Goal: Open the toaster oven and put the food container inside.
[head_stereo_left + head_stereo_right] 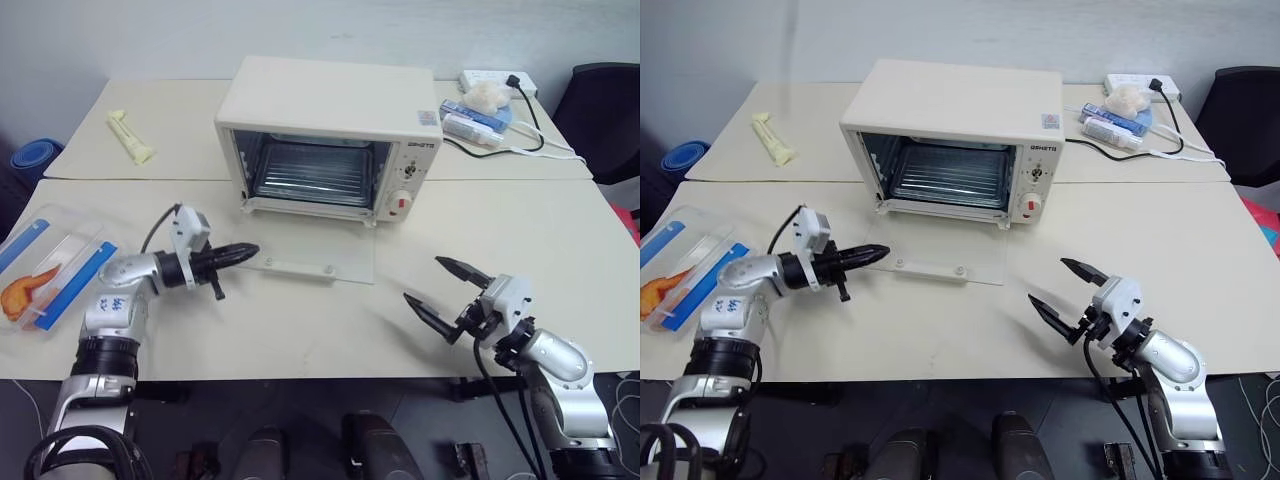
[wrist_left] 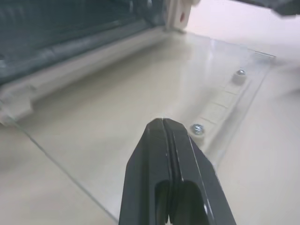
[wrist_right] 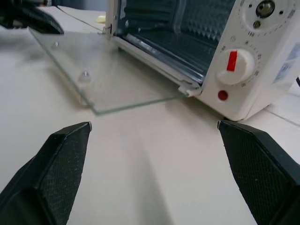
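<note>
The oven (image 1: 330, 135) sits mid-bench with its door (image 1: 310, 255) dropped flat onto the bench (image 1: 300, 330) — glass pane down, handle bar (image 1: 295, 268) at the near edge, wire rack (image 1: 310, 172) showing inside the open cavity. The knobs and a red button (image 1: 402, 201) run down its right-hand panel.

Left gripper (image 1: 245, 252) is level, pointing across at the door's near left corner, tip right over the edge of the glass; its jaws are pressed tight together with nothing between them. From the left wrist camera the closed tip hangs just above the pane, near one of the handle's two screws (image 2: 197, 129).

Right gripper (image 1: 440, 285) is off to the right of the door, well clear of it, low over bare bench — jaws spread wide, empty. Its wrist camera looks between the two fingers (image 3: 61, 173) at the door's corner and the oven's control panel.

The container (image 1: 50, 268) lies at the far left edge of the bench, beside the left arm, well apart from the oven; blue strips along its sides, an orange piece (image 1: 25, 292) inside.

Behind, on the back bench, a pale yellow stick (image 1: 130, 136) to the left, and a power strip (image 1: 498, 80) with some tubes (image 1: 472, 122) to the right of the oven.
</note>
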`<action>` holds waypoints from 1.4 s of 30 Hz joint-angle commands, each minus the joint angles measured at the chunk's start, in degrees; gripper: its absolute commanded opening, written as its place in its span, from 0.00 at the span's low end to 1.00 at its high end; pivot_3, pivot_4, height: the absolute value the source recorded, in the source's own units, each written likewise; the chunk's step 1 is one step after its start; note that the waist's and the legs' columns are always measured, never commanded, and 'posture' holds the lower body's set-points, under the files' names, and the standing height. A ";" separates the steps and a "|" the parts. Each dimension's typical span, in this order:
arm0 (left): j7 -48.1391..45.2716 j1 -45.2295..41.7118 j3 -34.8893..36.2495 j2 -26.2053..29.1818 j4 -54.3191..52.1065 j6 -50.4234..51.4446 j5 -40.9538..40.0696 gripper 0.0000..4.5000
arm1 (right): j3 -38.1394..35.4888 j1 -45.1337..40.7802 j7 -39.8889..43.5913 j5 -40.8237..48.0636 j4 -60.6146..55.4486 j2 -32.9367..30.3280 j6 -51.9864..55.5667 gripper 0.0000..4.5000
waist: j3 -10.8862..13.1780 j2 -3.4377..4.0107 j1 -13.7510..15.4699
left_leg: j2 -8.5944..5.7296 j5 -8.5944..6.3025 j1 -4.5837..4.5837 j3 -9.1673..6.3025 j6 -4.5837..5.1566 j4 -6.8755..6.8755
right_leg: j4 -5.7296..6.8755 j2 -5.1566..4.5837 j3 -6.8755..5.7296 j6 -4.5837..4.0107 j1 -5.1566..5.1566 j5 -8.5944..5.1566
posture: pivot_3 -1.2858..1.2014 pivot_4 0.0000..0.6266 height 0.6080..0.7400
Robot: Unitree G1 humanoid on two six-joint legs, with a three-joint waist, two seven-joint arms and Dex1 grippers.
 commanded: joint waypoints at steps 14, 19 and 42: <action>26.31 35.18 34.42 -7.31 -41.17 7.27 -18.92 0.68 | 8.07 -16.18 9.34 9.90 -2.82 3.56 8.68 1.00 | 0.00 0.00 -0.05 | 0.07 -0.08 -0.01 -0.01 0.04 -0.08 | -0.15 -0.04 0.03 0.00 0.00 0.00 | 0.52 0.24 1.00; 34.71 49.08 52.22 -13.10 -43.45 6.04 -26.15 0.99 | 10.49 -18.61 11.10 10.87 -2.76 6.62 9.14 1.00 | -0.05 -0.09 0.06 | 0.04 -0.15 0.04 -0.07 0.18 0.00 | -0.26 -0.13 -0.04 0.00 0.17 0.00 | 0.52 0.24 1.00; 69.06 41.56 60.62 13.26 -13.14 36.00 -43.28 0.99 | 15.28 -21.04 19.86 6.89 -1.56 8.58 0.60 1.00 | -0.05 -0.09 -0.35 | 0.00 -0.36 0.84 -0.55 0.10 -0.30 | -0.52 -0.20 -0.53 -0.24 1.05 -0.13 | 0.52 0.24 1.00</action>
